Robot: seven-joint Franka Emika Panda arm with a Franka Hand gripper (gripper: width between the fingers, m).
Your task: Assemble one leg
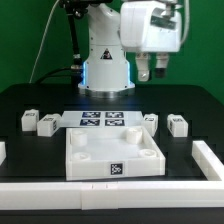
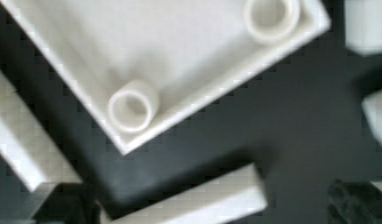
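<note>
Four small white legs lie on the black table, two at the exterior view's left [image 1: 28,120] [image 1: 46,123] and two at its right [image 1: 151,120] [image 1: 178,124]. The large white tray-like piece [image 1: 112,155] sits in front of them. In the wrist view it shows with two round corner sockets [image 2: 131,105]. My gripper [image 1: 148,68] hangs high above the table's right rear, well clear of every leg. It is open and empty. In the wrist view [image 2: 206,205] its dark, blurred fingers [image 2: 55,200] stand wide apart.
The marker board [image 1: 100,120] lies flat between the two pairs of legs. The robot base [image 1: 105,60] stands at the back. White rails run along the front [image 1: 100,195] and the right edge [image 1: 208,160]. A blurred white block [image 2: 188,200] shows between my fingers, far below.
</note>
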